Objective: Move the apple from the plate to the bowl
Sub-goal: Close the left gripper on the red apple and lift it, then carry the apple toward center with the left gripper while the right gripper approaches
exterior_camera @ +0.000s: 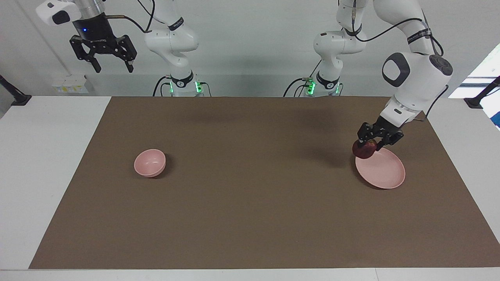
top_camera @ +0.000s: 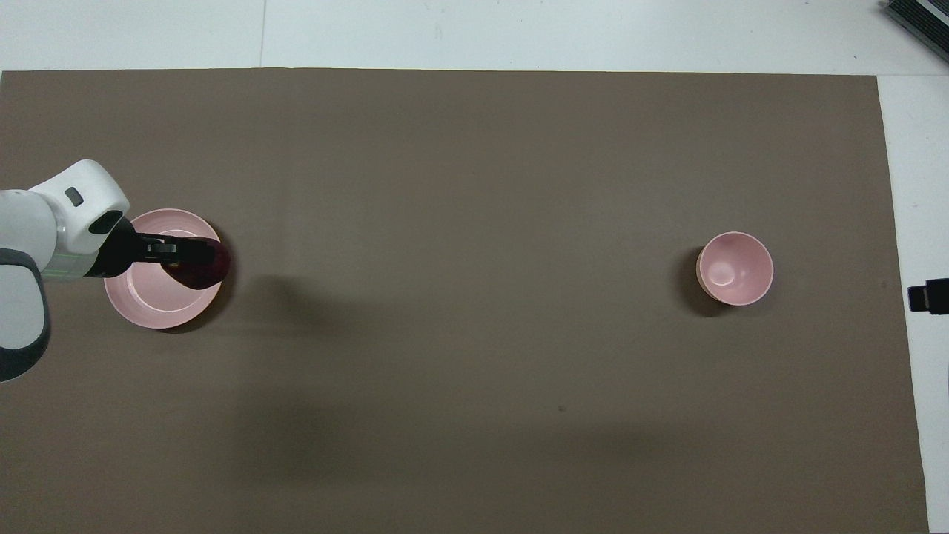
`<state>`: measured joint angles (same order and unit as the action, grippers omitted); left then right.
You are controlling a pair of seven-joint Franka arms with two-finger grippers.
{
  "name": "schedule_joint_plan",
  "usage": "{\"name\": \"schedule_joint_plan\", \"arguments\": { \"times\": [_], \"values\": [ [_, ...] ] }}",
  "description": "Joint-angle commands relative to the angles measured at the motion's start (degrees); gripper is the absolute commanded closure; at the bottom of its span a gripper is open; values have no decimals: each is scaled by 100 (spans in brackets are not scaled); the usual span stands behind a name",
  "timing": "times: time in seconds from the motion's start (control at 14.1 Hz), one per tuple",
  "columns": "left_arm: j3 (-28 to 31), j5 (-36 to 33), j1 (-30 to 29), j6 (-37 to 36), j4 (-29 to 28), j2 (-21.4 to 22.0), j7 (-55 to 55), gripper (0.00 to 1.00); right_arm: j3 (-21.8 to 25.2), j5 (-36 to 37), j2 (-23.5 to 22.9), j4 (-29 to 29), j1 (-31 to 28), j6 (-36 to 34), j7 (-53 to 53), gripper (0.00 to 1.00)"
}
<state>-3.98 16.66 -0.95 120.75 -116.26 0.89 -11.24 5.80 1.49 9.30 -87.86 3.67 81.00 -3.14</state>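
My left gripper (exterior_camera: 369,146) is shut on the dark red apple (exterior_camera: 364,149) and holds it well above the rim of the pale pink plate (exterior_camera: 384,171), at the plate's edge toward the bowl. In the overhead view the apple (top_camera: 199,265) shows over the plate's (top_camera: 152,297) edge, with the left gripper (top_camera: 194,252) around it. The small pale pink bowl (exterior_camera: 150,162) stands empty toward the right arm's end of the mat; it also shows in the overhead view (top_camera: 735,268). My right gripper (exterior_camera: 112,66) is open and waits high above the table edge, near its base.
A brown mat (exterior_camera: 250,195) covers most of the white table. The right gripper's tip (top_camera: 928,296) shows at the edge of the overhead view. A dark clamp (exterior_camera: 478,99) stands at the table's corner by the left arm.
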Motion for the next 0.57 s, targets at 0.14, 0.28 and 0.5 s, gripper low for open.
{"name": "schedule_joint_plan", "arguments": {
  "times": [0.14, 0.28, 0.5],
  "values": [
    [-664, 1390, 16, -350, 288, 131, 972, 100, 9, -498, 151, -56, -16, -268, -284, 0],
    [-937, 1795, 16, -298, 297, 219, 1237, 100, 9, -719, 117, -169, -33, -400, -162, 0],
    [-1280, 2708, -1, -271, 332, 245, 1370, 100, 9, -1307, 72, -520, -25, -330, 688, 0]
  ]
}}
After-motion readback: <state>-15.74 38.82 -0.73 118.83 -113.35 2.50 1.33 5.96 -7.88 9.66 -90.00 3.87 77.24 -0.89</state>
